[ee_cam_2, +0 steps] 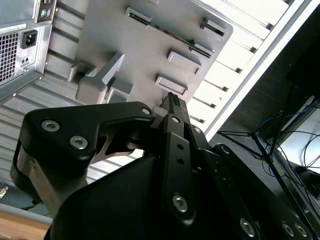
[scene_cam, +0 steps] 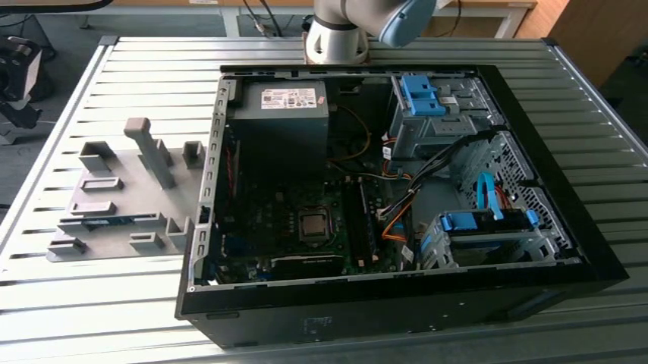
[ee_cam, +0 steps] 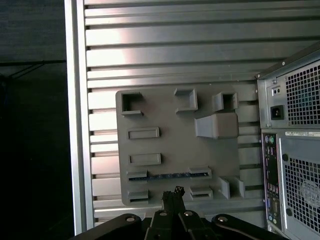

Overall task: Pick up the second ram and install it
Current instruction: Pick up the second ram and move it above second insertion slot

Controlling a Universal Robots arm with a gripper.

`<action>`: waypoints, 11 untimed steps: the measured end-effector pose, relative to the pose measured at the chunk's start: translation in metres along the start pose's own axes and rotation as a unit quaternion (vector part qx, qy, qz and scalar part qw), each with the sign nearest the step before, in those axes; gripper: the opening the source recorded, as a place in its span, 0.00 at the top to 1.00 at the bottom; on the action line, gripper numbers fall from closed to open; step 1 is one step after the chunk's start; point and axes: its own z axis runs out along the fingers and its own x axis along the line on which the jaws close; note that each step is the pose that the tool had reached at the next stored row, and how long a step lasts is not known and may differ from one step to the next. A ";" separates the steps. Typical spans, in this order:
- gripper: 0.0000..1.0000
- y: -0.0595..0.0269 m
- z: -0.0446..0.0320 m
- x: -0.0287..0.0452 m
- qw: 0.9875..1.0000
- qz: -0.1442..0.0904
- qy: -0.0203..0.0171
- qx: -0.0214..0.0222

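Blue flat ram (ee_cam: 167,175) in grey holder (ee_cam: 175,135)

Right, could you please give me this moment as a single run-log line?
stage: pre-pick | gripper: shut, empty, aimed at holder tray | second ram: in tray slot | PC case: open

1. I see the second ram (ee_cam: 167,175) as a thin blue strip.
2. The holder plate (ee_cam: 175,135) is plain grey.
3. The bench (scene_cam: 102,303) is silver with ribbed slats.
4. The computer case (scene_cam: 405,318) is black, with blue drive caddies (scene_cam: 420,95).
5. My pincer (ee_cam_2: 172,100) is black with silver screws.
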 end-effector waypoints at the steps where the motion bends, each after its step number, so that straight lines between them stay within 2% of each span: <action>1: 0.89 0.0000 0.0000 0.0000 1.000 0.000 0.000 0.000; 8: 0.89 0.0000 0.0000 0.0001 1.000 -0.001 0.000 0.000; 11: 0.89 -0.0001 0.0001 0.0004 1.000 -0.011 0.000 0.000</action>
